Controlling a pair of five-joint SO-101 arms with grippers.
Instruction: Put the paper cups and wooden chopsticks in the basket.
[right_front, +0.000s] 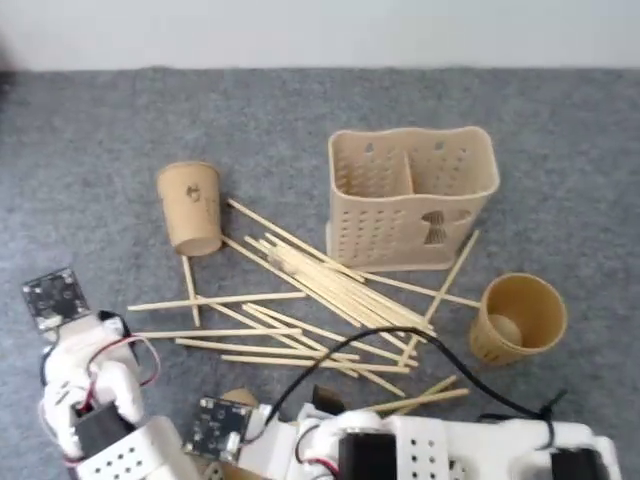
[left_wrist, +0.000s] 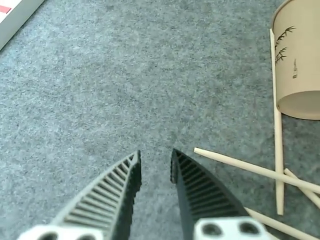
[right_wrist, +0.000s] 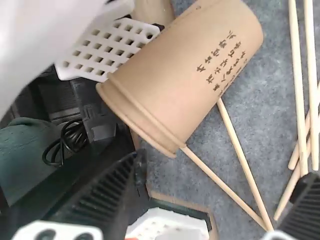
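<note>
Robot lab bench: grey felt-covered table, white wall, loose black cable.

Grey carpet meets a pale wall behind.

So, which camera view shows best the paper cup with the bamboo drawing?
The high view: the cup is whole there, beside the chopsticks. The left wrist view gives part of it, cut by the frame edge. The right wrist view faces another cup.
</note>
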